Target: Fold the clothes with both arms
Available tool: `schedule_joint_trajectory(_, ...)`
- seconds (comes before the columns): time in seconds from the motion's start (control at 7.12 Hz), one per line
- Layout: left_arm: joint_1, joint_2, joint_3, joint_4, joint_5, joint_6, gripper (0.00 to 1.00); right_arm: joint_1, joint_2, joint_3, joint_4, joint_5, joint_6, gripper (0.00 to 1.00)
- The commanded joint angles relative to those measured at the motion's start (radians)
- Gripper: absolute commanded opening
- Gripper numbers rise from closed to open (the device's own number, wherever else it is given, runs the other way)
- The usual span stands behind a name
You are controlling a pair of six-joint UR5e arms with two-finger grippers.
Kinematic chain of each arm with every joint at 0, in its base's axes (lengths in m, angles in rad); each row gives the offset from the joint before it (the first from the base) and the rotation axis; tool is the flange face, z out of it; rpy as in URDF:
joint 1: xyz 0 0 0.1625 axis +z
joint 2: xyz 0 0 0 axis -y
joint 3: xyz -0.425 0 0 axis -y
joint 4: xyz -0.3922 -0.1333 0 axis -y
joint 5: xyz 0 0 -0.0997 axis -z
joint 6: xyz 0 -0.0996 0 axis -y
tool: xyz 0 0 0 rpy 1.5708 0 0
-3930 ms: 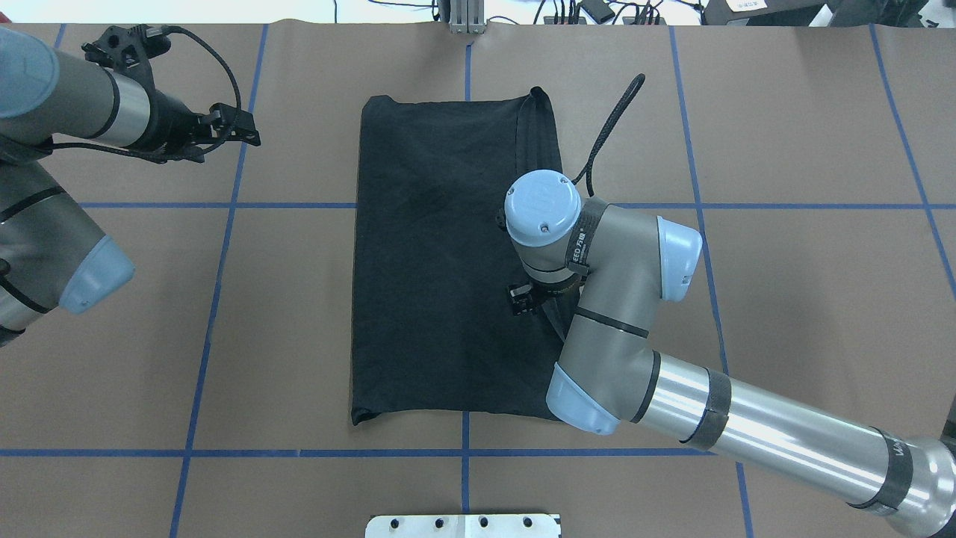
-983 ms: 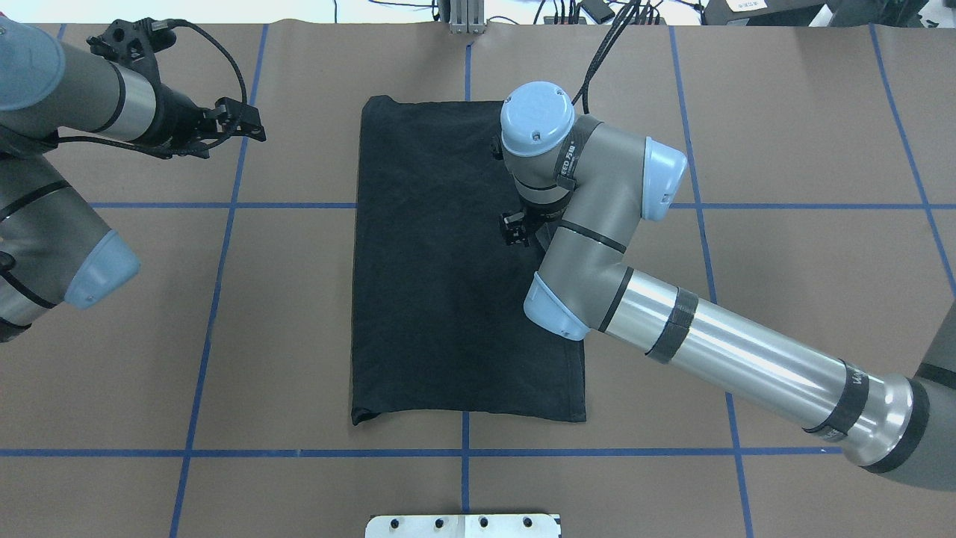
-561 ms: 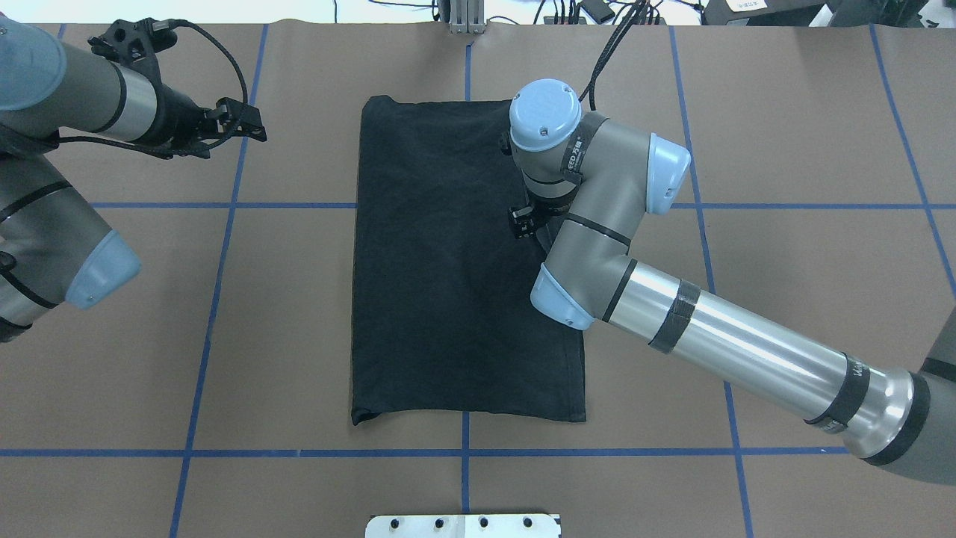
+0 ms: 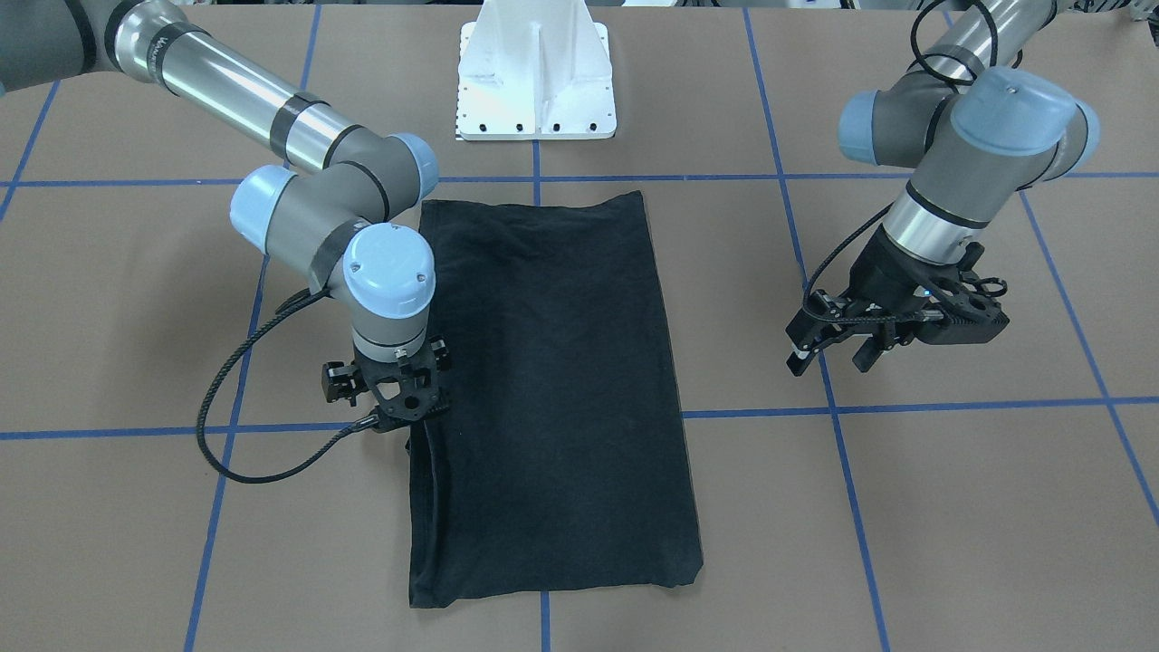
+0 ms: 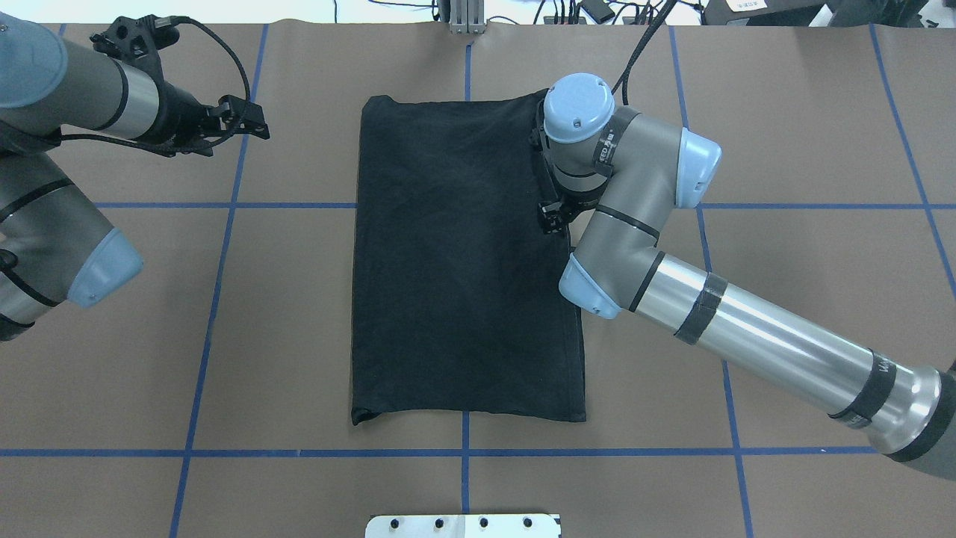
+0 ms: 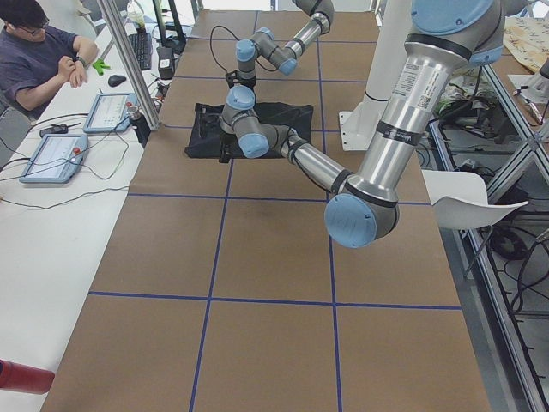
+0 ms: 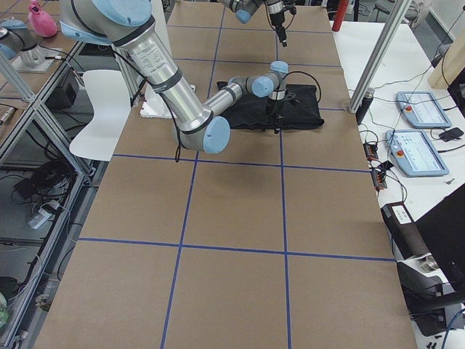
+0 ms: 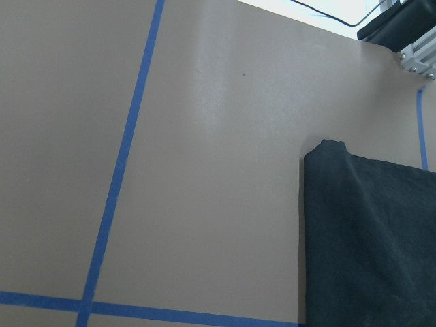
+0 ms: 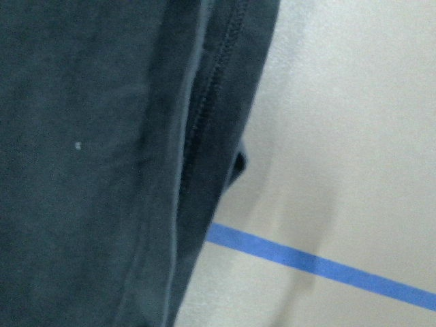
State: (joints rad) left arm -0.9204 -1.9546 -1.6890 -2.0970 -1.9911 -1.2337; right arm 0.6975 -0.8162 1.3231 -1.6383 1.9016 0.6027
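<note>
The clothes are one black T-shirt, folded into a long rectangle with its plain side up in the middle of the table. My right gripper points straight down at the shirt's long edge on my right, near the far end. Its fingers are open. The right wrist view shows only the shirt's layered hem lying on the paper. My left gripper hovers open and holding nothing, well off the shirt's left side.
Brown paper with blue tape lines covers the table. A white base plate stands at the robot's side. The right arm's black cable loops over the table beside the shirt. A person sits at a side bench with pendants.
My right gripper has travelled over the shirt from its middle toward the far end, then out to the right-hand edge. The left arm has barely shifted. The shirt keeps its shape.
</note>
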Motion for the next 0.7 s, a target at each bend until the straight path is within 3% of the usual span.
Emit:
schedule_joint_trajectory(0.0, 0.000, -0.007, -0.003, 0.009, 0.000, -0.001, 1.00, 0.060, -0.081, 0.048, 0.003, 0.063, -0.061, 1.00)
schedule_joint_trajectory(0.28, 0.000, -0.021, -0.006, 0.023, 0.000, 0.000, 1.00, 0.097, -0.080, 0.108, -0.001, 0.135, -0.061, 1.00)
schedule_joint_trajectory(0.56, 0.000, -0.056, -0.009, 0.022, 0.000, 0.002, 1.00, 0.091, -0.064, 0.120, 0.012, 0.134, -0.044, 1.00)
